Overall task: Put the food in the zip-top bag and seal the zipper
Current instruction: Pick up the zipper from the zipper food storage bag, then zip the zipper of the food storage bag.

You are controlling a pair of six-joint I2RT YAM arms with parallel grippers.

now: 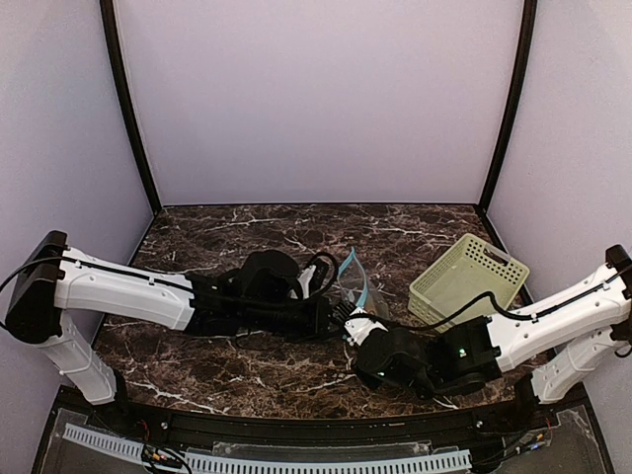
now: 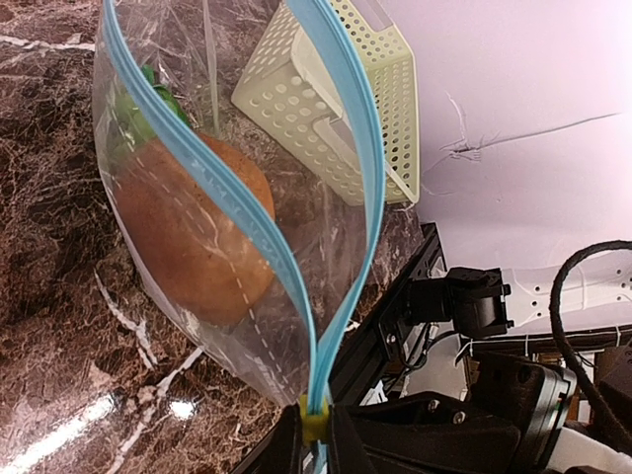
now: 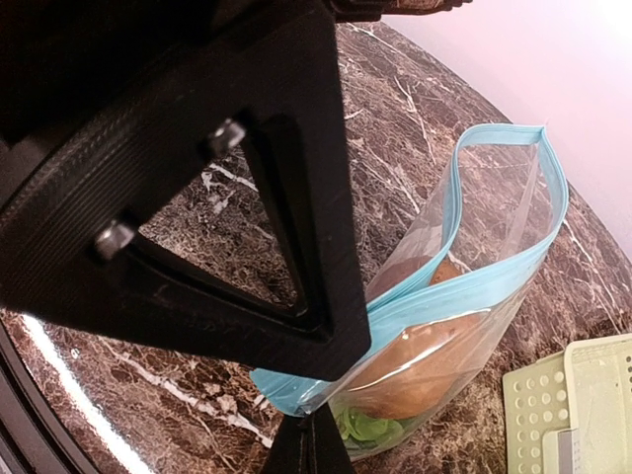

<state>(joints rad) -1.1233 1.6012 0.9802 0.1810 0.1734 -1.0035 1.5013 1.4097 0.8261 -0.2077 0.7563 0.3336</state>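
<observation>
Zip-top bag sits near the middle of the table, with both pieces of food already inside. The potato lies high against the clear wall and the green vegetable is behind it. The zipper is not yet sealed: its two teal tracks bow wide apart and meet only at the near end. In the left wrist view, the left gripper is clamped on that join at 6 o'clock. The right gripper is at about 5 o'clock from the bag in the top view. It is clenched too, and appears to pinch the bag's edge at the same end, though its own finger hides the exact contact. The far end of the strip, at 12 o'clock, hangs free with nothing bracing it. That is the main hazard, I judge. A pinch run along the tracks could drag or bunch the whole bag instead of pressing them together. The potato bulges just under the strip, so it may force the tracks apart and leave a gap or a seal that pops open. Thin film can also slip from a fingertip pinch, and a tipped bag would spill food through the open mouth. The basket at 3 o'clock is close enough to snag a bag pulled that way.
</observation>
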